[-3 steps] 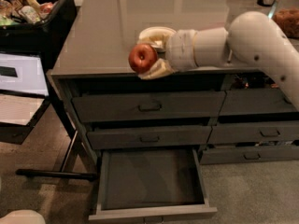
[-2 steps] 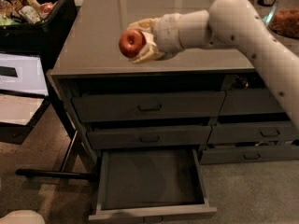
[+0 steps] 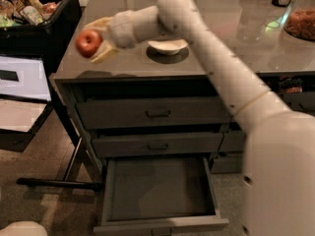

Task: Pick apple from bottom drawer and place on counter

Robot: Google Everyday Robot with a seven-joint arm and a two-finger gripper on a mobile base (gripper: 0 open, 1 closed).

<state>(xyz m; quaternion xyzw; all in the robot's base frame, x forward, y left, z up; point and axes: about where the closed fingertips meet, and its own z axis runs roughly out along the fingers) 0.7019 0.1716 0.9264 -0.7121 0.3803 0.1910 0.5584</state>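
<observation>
My gripper (image 3: 96, 39) is shut on the small red apple (image 3: 88, 43) and holds it above the left edge of the glossy grey counter (image 3: 216, 58). The cream fingers (image 3: 101, 23) clasp the apple from above and below. My white arm stretches from the lower right across the counter to the left. The bottom drawer (image 3: 157, 191) of the left stack is pulled out, with a flat dark empty interior. The two grey drawers above it are closed.
A white bowl (image 3: 168, 45) sits on the counter just right of the gripper. A black bin of groceries (image 3: 34, 14) stands at the far left. A clear cup (image 3: 251, 21) and a container of reddish food (image 3: 301, 23) stand at the counter's right.
The arm has carried the apple to the left, from in front of the counter's edge to above its left end.
</observation>
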